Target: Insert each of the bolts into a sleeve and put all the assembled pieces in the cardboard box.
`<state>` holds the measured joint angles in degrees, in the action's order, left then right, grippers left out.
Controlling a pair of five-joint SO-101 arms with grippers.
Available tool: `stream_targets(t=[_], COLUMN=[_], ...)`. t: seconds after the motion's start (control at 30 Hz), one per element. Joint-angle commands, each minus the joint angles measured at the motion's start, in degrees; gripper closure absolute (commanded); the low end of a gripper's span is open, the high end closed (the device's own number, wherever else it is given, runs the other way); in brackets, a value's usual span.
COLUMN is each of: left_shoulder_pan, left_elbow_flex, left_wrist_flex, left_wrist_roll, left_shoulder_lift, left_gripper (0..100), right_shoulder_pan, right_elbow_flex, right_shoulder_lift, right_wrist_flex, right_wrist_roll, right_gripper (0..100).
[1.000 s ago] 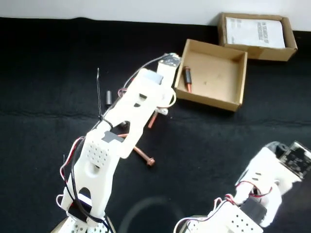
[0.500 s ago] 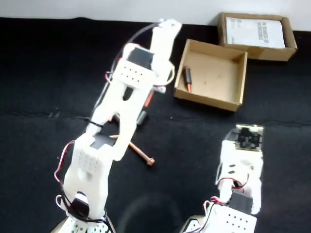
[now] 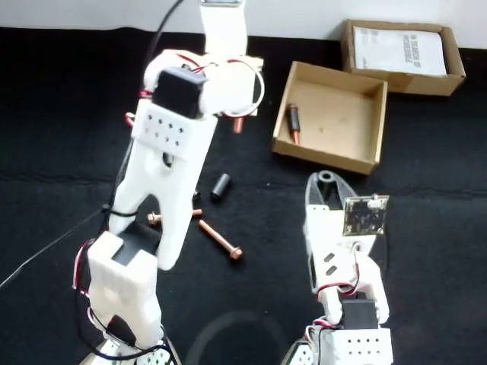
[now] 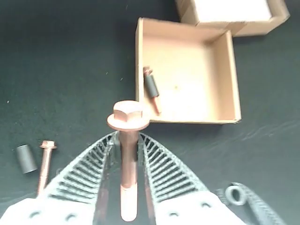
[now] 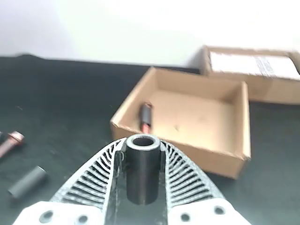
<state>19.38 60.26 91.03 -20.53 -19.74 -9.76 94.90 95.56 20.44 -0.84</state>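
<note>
Gripped a copper bolt (image 4: 128, 118) head-out btwn closed fingers of L gripper (image 4: 127, 137), near the cardboard box (image 3: 327, 156). Pinched a dark sleeve (image 5: 142, 173), bore facing out, in R gripper (image 5: 143, 143). Saw one assembled piece (image 3: 294, 123) lying inside box by its wall, plus spare sleeves (image 3: 220, 185) & loose bolts (image 3: 221, 238) on black table (image 3: 61, 114).

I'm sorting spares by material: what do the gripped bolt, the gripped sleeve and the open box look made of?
Bolt: copper-coloured metal, likely plated; smooth glossy shank, hex flange head. Sleeve: dark grey matte tube, metal or plastic, unclear. Box: brown cardboard, dull walls with raw cut edges.
</note>
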Motion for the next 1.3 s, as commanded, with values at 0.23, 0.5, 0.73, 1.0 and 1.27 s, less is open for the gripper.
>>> stream_targets(t=[0.23, 0.5, 0.73, 1.0, 1.27], left_shoulder_pan=[-0.2, 0.3, 2.1, 7.8, 7.9], left_elbow_flex=[2.3, 2.5, 2.1, 2.2, 2.1], left_wrist_flex=[0.0, -4.7, -5.4, 7.4, 8.3], left_wrist_roll=[-0.6, -0.5, 5.7, 11.2, 11.2], left_shoulder_lift=[12.5, 20.1, 29.3, 37.4, 42.9], left_gripper=[99, 99, 99, 99, 99], right_shoulder_pan=[-5.3, -9.0, -12.4, -12.4, -12.4], right_elbow_flex=[8.1, 8.4, 8.3, 8.4, 8.4], right_shoulder_lift=[0.5, 0.5, 0.5, 0.2, 0.0], right_wrist_flex=[-2.2, -10.2, -10.9, -10.7, -10.5], right_wrist_roll=[0.8, 0.8, 0.9, 0.9, 0.9], right_gripper=[99.1, 99.1, 99.1, 99.1, 99.1])
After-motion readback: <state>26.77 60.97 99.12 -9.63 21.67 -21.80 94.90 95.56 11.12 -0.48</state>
